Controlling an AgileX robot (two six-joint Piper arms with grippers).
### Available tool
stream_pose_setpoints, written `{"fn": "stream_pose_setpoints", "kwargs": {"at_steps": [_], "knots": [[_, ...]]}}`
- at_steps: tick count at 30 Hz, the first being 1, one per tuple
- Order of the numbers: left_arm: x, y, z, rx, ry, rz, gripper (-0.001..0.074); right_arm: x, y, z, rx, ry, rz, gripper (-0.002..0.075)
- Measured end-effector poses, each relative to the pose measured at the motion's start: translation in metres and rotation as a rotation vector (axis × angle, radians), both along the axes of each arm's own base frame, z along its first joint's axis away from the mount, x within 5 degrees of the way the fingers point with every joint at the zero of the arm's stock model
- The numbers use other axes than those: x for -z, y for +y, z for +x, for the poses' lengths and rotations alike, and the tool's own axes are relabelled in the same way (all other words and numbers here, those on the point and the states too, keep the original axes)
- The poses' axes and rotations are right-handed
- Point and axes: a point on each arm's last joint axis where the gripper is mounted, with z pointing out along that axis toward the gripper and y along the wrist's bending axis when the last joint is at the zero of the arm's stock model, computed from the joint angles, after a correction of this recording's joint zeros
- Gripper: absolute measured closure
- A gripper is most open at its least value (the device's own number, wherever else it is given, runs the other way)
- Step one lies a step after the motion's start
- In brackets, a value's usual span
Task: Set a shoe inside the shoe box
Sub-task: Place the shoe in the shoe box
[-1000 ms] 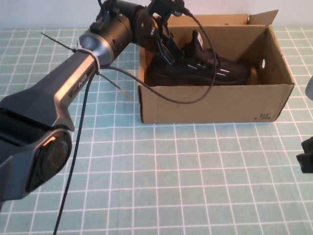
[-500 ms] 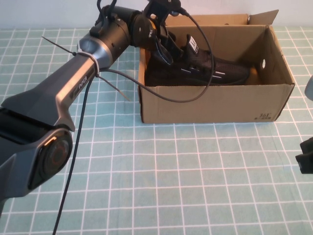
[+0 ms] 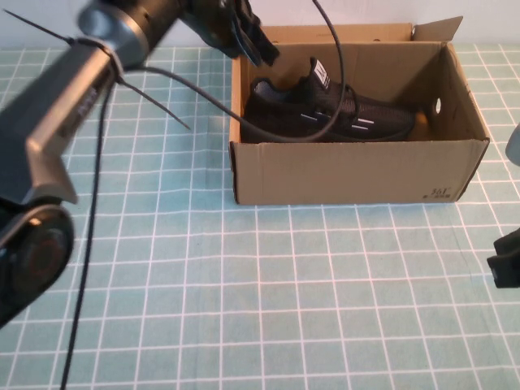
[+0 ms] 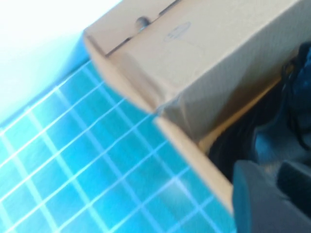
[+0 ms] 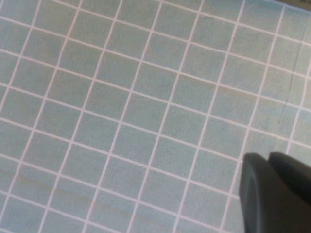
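**Inspector A:** Where did the black knit sneaker (image 3: 329,110) lie at this moment?

**Inspector B:** Inside the cardboard shoe box (image 3: 349,172), on its floor, sole down, toe toward the robot's right and tongue tab up. A second earlier and half a second earlier it already lay on the box floor, with the gripper down in the box at its heel.

**Inspector A:** And the left gripper (image 3: 253,42)?

**Inspector B:** It had lifted clear to above the box's far left corner and had hold of nothing. Its fingers stood slightly apart. Only the arm's cable (image 3: 286,134) drooped across the shoe.

**Inspector A:** The right gripper (image 5: 274,191)?

**Inspector B:** Parked over the checked mat (image 3: 268,292) at the table's right edge, well apart from the box, fingers closed together and empty.

**Inspector A:** Finding?

**Inspector B:** In my judgement the placement was done; only withdrawal of the left arm remained.
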Motion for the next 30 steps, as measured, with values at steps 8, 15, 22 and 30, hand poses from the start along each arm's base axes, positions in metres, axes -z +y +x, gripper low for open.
{"fn": "stream_pose_setpoints", "kwargs": {"at_steps": [8, 15, 22, 30], "knots": [[-0.047, 0.018, -0.035, -0.019, 0.071, 0.017, 0.0734, -0.011, -0.001, -0.002, 0.025, 0.011, 0.012, 0.0726], [-0.089, 0.036, -0.072, -0.031, 0.087, -0.011, 0.0736, -0.018, -0.009, -0.012, 0.036, 0.036, -0.012, 0.0726], [-0.125, 0.064, -0.134, -0.042, 0.065, -0.105, 0.0736, -0.039, -0.034, -0.049, 0.042, -0.07, 0.044, 0.0726], [-0.106, 0.087, -0.226, 0.038, 0.012, -0.259, 0.0737, -0.044, -0.07, -0.11, 0.03, -0.21, 0.148, 0.0726]]}}
